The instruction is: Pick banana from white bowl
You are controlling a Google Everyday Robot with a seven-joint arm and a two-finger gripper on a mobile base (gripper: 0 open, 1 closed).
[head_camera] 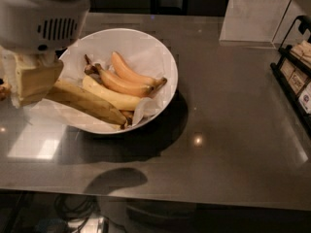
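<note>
The white bowl stands on the dark table, left of centre, lined with crinkled paper. The long olive-yellow banana hangs slanted above the bowl's front left, with its dark stem end low near the front rim. My gripper is above the bowl's left rim under the big white arm housing. Its cream fingers are closed on the banana's left end. Two curved orange-tinted bananas and a plump yellow banana lie in the middle of the bowl behind it.
A black wire rack with packets stands at the right edge. A clear sign holder stands at the back right. The table's front edge runs along the bottom, with cables on the floor below.
</note>
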